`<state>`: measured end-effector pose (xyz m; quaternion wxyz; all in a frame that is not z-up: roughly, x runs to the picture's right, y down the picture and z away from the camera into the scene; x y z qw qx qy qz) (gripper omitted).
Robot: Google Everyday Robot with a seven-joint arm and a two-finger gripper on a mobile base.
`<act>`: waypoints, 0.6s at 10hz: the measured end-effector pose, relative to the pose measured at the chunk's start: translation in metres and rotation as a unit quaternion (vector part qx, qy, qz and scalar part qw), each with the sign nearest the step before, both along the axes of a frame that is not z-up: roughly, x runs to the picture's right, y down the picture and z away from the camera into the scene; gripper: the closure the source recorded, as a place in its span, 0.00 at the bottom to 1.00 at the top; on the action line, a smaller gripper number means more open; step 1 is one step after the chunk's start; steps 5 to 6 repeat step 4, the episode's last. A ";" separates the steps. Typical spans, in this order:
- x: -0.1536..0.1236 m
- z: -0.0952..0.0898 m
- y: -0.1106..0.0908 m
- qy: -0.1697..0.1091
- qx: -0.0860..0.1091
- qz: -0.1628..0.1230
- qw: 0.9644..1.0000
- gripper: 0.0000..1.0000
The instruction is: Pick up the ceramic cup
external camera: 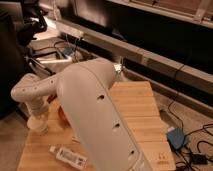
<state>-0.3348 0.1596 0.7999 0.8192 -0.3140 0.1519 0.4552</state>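
Note:
The ceramic cup point(38, 125) is a small cream-white cup at the left edge of the wooden table point(135, 107). My gripper point(36, 116) hangs straight down at the end of the white arm point(95, 110) and sits right over the cup, at or in its rim. The cup's top is hidden by the gripper, so I cannot tell whether they touch. The cup still appears to rest on the table.
An orange-red bowl point(62, 115) sits just right of the cup, mostly hidden by my arm. A flat clear bottle point(68, 156) with a white cap lies at the front left. Cables and a blue box point(176, 137) lie on the floor to the right. Shelves run behind the table.

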 end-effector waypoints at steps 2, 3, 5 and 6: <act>0.014 -0.028 -0.026 0.009 -0.003 0.019 1.000 1.00; 0.028 -0.048 -0.046 0.010 0.000 0.035 0.999 1.00; 0.042 -0.063 -0.063 0.008 0.005 0.051 0.999 1.00; 0.042 -0.063 -0.063 0.008 0.005 0.051 0.999 1.00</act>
